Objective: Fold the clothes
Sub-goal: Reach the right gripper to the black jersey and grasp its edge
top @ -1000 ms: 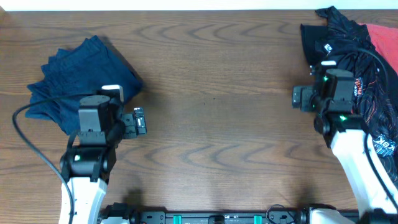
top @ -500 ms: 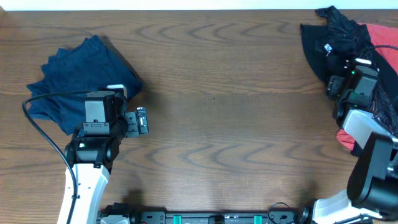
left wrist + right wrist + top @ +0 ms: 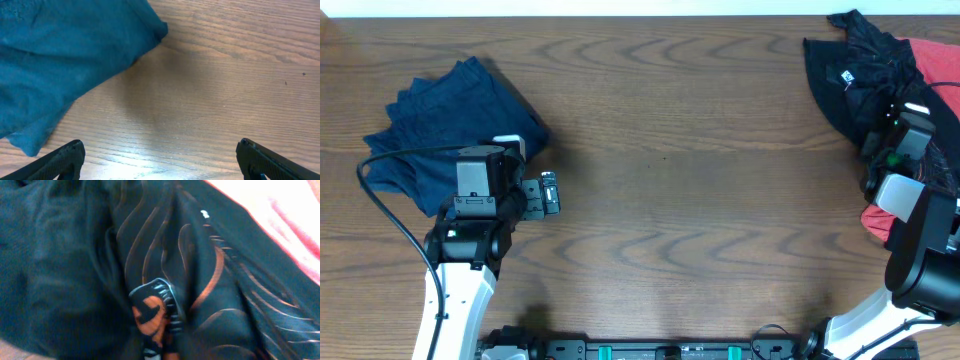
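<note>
- Since a second ago we have swung our right hand (image 3: 892, 130) off the bare desk (image 3: 700, 200) onto the black patterned garment (image 3: 850, 70) at the frame's right edge.
- Its wrist view is filled by that garment and red cloth (image 3: 280, 220); we cannot tell how wide the hand stands.
- Our left hand (image 3: 548, 193) hovers empty with its fingers spread wide, just right of the blue garment (image 3: 445, 135) at upper left.

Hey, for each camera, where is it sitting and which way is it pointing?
Overhead: above the table, looking straight down; left arm and right arm show.
Left wrist: low, facing the blue garment across the table; its fingers show at the bottom corners.
Right wrist: close on the black garment; no fingers discernible.
Shared: overhead and left wrist both see the blue garment.
</note>
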You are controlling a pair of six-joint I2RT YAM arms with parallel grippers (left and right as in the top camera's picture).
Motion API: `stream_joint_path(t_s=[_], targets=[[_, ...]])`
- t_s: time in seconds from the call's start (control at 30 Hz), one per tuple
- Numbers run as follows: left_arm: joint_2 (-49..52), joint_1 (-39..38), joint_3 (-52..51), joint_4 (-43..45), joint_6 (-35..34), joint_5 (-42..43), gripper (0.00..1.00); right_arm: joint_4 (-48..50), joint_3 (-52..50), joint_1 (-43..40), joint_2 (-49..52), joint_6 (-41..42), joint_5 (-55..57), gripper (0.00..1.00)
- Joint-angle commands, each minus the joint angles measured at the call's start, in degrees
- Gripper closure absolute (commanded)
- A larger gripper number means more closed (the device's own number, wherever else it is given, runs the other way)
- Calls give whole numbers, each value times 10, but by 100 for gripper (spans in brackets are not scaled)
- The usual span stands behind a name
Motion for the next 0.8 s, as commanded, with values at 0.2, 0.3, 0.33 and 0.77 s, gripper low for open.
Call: stream_joint_path(t_s=[0.2,0.3,0.33,0.77], targets=[[0,-2,10,2,-3,6,2,-28,11,15,-134,18,-119,99],[0,-2,10,2,-3,6,2,-85,11,40,-195,16,-224,99],[0,-2,10,2,-3,6,2,-111,11,52,-211,16,-246,99],[0,-2,10,2,-3,6,2,-360,11,303,-257,16,-300,99]])
